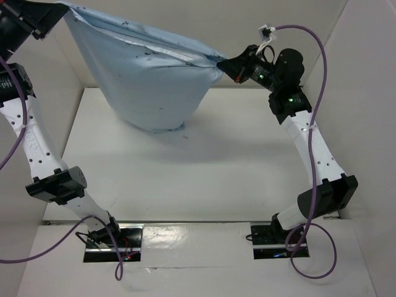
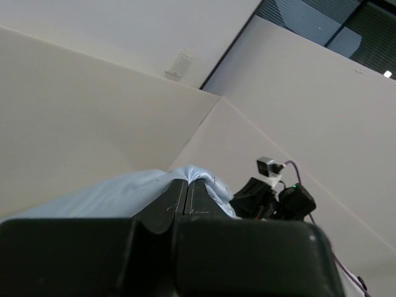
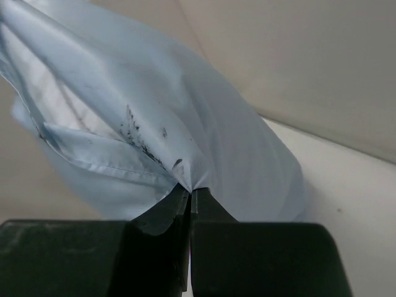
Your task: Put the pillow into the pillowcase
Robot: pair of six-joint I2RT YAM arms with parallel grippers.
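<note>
L gripper [image 2: 187,182] & R gripper [image 3: 190,189] each clamped tight on a pillowcase [image 1: 154,80] mouth corner. It hangs between the 2, pillow [image 3: 34,71] bulging inside, below them. Risk: thin fabric slips a pinch under the weight, load drops to table [image 1: 185,179].

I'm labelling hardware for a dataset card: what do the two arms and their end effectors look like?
The left arm and right arm have white perforated links, black joints and purple cables. The left end effector and right end effector are black, with tapered fingers.
</note>
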